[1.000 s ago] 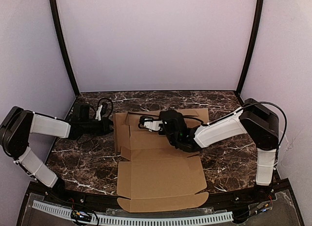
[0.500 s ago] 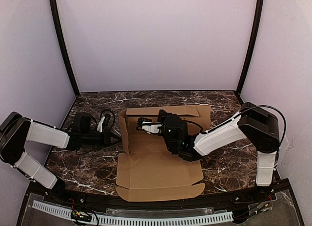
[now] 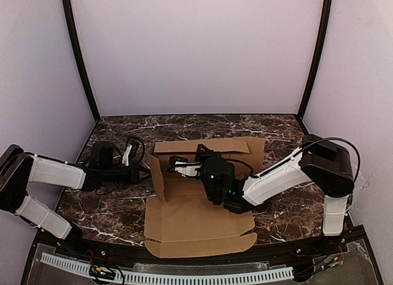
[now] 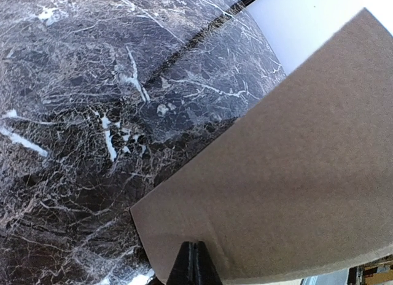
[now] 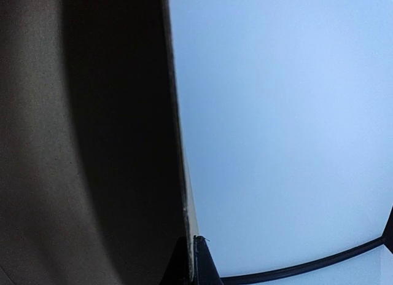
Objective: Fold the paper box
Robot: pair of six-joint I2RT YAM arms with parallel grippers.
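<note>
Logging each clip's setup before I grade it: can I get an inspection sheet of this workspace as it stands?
Surface: dark marble-patterned table.
Job's things: paper box, brown cardboard, partly folded. Its near panel lies flat and its left flap stands up.
Clutter: nothing seen.
Grippers: left pincer has its fingers together at the flap's outer face. Right pincer is shut on a cardboard edge, reaching in over the box.
Cables: black loop at the left wrist; black cable arcing over the right elbow.
Surroundings: pale walls and black corner poles.
</note>
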